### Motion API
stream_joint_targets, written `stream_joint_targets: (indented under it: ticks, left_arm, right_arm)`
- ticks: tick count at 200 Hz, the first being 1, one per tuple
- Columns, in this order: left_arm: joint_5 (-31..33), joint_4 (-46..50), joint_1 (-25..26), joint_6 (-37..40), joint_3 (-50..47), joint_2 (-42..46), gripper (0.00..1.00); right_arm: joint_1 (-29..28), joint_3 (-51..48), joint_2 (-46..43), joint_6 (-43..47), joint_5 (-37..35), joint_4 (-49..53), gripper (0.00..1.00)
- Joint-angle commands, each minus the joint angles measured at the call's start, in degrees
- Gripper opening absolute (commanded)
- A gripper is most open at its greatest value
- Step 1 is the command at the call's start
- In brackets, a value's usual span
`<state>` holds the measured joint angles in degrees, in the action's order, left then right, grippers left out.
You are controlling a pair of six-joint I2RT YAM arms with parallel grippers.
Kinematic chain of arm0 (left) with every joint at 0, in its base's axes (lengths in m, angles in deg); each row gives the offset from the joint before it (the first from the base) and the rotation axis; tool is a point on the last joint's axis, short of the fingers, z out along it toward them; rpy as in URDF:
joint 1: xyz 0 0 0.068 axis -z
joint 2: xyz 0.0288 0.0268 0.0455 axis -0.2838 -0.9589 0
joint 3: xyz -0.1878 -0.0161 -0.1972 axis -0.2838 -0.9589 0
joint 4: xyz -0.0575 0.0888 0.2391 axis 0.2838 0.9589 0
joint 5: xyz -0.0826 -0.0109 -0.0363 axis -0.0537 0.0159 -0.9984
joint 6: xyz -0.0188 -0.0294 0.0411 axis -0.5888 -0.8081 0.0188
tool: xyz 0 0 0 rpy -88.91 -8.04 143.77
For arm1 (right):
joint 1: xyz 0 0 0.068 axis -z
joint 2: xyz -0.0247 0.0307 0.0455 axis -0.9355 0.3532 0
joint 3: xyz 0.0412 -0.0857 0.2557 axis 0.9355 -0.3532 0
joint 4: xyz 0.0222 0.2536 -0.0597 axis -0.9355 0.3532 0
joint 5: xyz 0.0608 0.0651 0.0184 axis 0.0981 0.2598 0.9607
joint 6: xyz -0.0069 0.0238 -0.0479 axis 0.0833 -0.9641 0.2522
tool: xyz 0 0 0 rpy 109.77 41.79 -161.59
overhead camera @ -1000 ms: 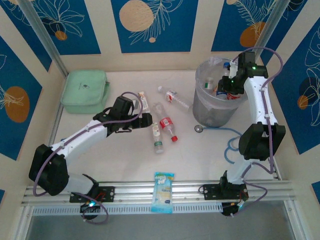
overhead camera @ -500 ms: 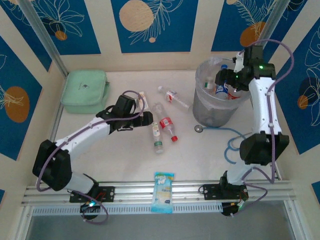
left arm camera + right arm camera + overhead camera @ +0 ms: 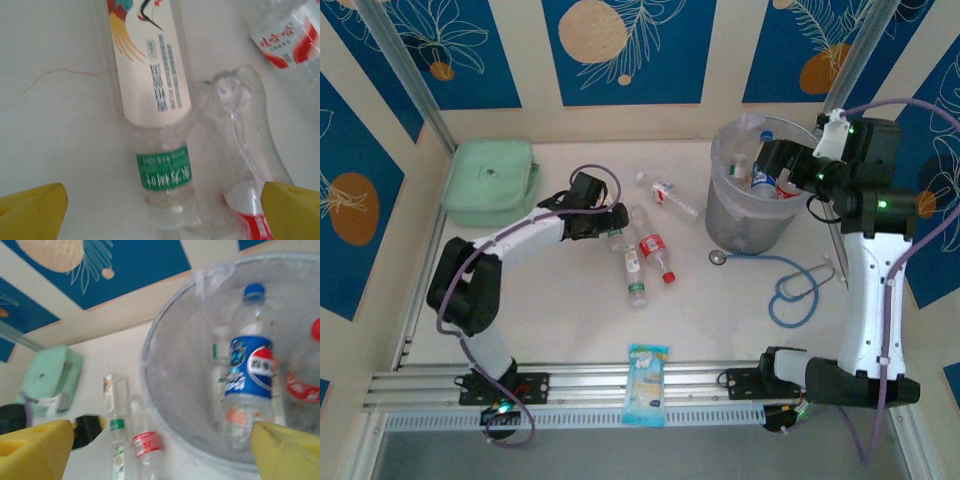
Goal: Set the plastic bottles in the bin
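Claw of left arm, released, hovers over green-banded bottle and crumpled bottle; centring on one alone favours clean grasp.

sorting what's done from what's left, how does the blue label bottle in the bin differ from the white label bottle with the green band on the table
The blue-label bottle stands roughly upright inside the bin; the white-label bottle lies flat on the table. The blue-label bottle has a blue wrap and blue cap; the white-label bottle has a white printed label beside a green band. Both are clear plastic.
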<state>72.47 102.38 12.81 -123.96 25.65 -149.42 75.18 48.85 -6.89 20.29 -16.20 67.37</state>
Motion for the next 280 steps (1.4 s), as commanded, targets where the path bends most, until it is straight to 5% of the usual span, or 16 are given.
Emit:
stream_joint_targets:
  ticks: [1, 71, 127, 161, 175, 216, 238, 262, 280]
  left_arm:
    - [2.0, -0.5, -0.9, -0.8, 3.4, -3.7, 0.97]
    - [-2.0, -2.1, -2.8, -0.8, 6.7, -11.2, 0.73]
    - [-0.5, -1.2, -4.1, 0.9, 3.9, -6.3, 0.47]
    - [-1.6, 1.8, -5.0, 5.4, 2.7, 0.8, 0.43]
    - [-5.7, 1.0, -5.0, 7.5, 0.9, 5.0, 0.43]
    - [-31.6, -12.8, -5.0, 4.7, -9.2, 17.5, 0.44]
    - [-37.8, -19.4, -4.5, 0.8, -14.2, 23.2, 0.44]
    - [-39.7, -23.1, -3.1, -0.4, -17.7, 28.1, 0.44]
    - [-40.2, -23.2, -2.0, 0.0, -18.5, 30.1, 0.43]
  right_arm:
    - [-0.7, -3.7, -2.3, -4.4, 6.3, -1.5, 0.90]
    - [-1.6, -11.2, -6.6, -6.0, 9.1, -0.1, 0.89]
    - [-3.8, -13.9, -8.0, -7.5, 10.1, -1.9, 0.88]
    - [-5.9, -12.6, -8.7, -8.8, 12.9, -2.2, 0.84]
    - [-8.6, -13.1, -8.7, -10.5, 15.1, -4.0, 0.81]
    - [-21.8, -11.8, -2.6, -12.1, 13.0, -7.9, 0.71]
    - [-26.5, -11.4, 2.0, -14.6, 12.7, -13.1, 0.53]
    - [-29.9, -11.0, 7.1, -16.9, 12.5, -18.2, 0.55]
    - [-30.9, -10.5, 10.7, -17.5, 12.7, -20.3, 0.69]
